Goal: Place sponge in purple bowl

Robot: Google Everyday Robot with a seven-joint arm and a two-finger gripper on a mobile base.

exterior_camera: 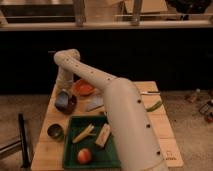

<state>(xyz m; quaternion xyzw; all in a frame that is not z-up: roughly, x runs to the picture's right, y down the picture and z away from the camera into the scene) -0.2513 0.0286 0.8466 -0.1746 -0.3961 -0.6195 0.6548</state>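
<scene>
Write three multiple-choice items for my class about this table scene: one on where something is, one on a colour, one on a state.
1. Where is the gripper?
A. Over the green tray
B. At the purple bowl, far left of the table
C. Beside the green pepper

2. What colour is the bowl just right of the purple bowl?
A. Orange
B. White
C. Blue

3. How do things stand in the green tray?
A. It is overturned
B. It is stacked on the bowls
C. It lies flat with an apple and other food in it

Answers: 1 B, the arm ends above the dark bowl at the table's left edge. 2 A, it is bright orange. 3 C, the apple sits at its near side.
</scene>
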